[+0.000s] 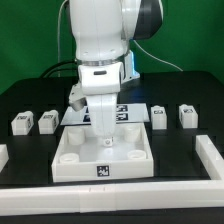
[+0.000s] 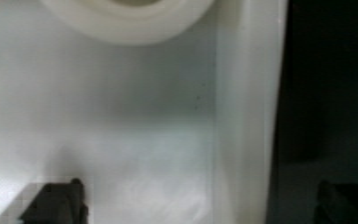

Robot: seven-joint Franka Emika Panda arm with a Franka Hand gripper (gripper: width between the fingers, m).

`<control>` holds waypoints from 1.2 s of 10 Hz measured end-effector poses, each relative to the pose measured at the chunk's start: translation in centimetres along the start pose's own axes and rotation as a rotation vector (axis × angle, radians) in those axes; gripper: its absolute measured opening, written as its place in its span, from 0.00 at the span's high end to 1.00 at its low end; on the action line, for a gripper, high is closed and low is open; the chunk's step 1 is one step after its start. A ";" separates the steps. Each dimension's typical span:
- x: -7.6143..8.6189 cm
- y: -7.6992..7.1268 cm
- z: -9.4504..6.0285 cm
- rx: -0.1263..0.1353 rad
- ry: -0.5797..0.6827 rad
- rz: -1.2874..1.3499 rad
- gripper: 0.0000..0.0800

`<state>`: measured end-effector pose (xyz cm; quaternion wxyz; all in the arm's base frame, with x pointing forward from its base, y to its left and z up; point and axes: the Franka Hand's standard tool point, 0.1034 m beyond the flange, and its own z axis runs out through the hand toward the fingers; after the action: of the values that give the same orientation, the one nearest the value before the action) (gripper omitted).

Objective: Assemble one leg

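The large white square panel (image 1: pixel 103 152) lies mid-table with a tag on its front face. My gripper (image 1: pixel 103 138) hangs straight down over the panel's back edge, close to its surface. In the wrist view my gripper (image 2: pixel 199 205) is open and empty, with the dark fingertips (image 2: pixel 55 200) far apart. Below them are the panel (image 2: pixel 140 120), one round corner socket (image 2: pixel 131 15) and the panel's edge against the black table. Four small white legs stand on the table: two at the exterior view's left (image 1: pixel 22 123) (image 1: pixel 46 121) and two at its right (image 1: pixel 158 117) (image 1: pixel 187 115).
The marker board (image 1: pixel 130 112) lies behind the arm. White rails border the black table at the front (image 1: pixel 110 197), the exterior view's right (image 1: pixel 208 150) and its left (image 1: pixel 3 155). Cables hang behind the arm.
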<state>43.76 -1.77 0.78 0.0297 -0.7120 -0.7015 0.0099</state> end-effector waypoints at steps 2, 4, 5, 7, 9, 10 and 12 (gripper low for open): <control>0.0 0.0 0.0 0.001 0.000 0.000 0.33; 0.0 0.0 0.0 0.001 0.000 0.000 0.54; 0.0 0.0 0.0 0.001 0.000 0.000 0.75; 0.0 0.1 -0.1 -0.005 0.000 0.000 0.93; 0.0 0.1 -0.1 -0.006 0.000 0.000 0.93; 0.0 0.2 -0.1 -0.007 0.000 0.000 0.93; 0.0 0.2 -0.1 -0.009 0.000 0.000 0.93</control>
<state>43.97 -1.79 0.88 0.0264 -0.7123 -0.7013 0.0067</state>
